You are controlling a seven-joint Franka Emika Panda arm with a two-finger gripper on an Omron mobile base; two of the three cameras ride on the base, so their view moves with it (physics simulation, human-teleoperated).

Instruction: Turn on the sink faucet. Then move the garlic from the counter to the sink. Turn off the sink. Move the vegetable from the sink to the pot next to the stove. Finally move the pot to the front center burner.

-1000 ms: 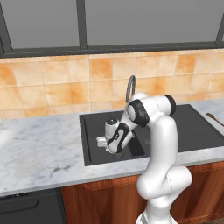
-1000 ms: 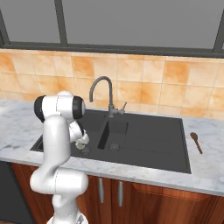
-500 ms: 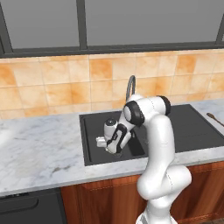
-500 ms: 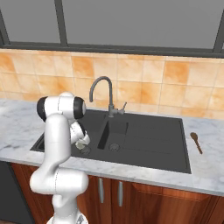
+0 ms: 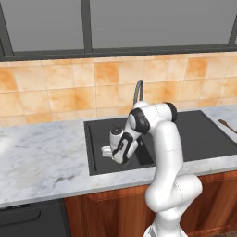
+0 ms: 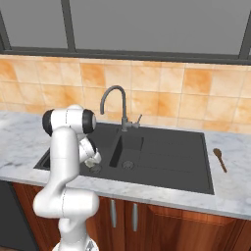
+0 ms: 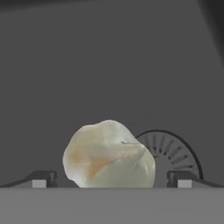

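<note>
**Open gripper down over garlic in the sink, grasp not yet made**

Landmark: the sink (image 5: 199, 134), black double basin set in the marble counter (image 5: 41, 162).

Left of the sink: bare counter, no garlic on it. That fits the bulb already being in the basin, so the counter-to-sink step looks done.

Inside the sink, left bowl: the arm is bent down into the basin, gripper (image 5: 111, 152) low near the floor. Compared with the pictures from a second ago the arm pose is almost the same, with only a slight shift of the elbow; the hand has barely moved. Hand view: garlic (image 7: 108, 155) sits on the basin floor right beside the round drain (image 7: 168, 153), between the two spread finger tips (image 7: 41, 178), with a gap on each side. Jaws wide apart, nothing gripped.

Behind the sink, centre: sink faucet (image 6: 113, 100), no water stream visible, lever state too small to tell.

Right of the sink: a wooden spoon (image 6: 219, 159) on the counter, well apart.

Judgement: this is the pick-up for moving the vegetable to the pot; next is closing on the bulb. The lumpy round shape may roll or slip towards the drain.
</note>
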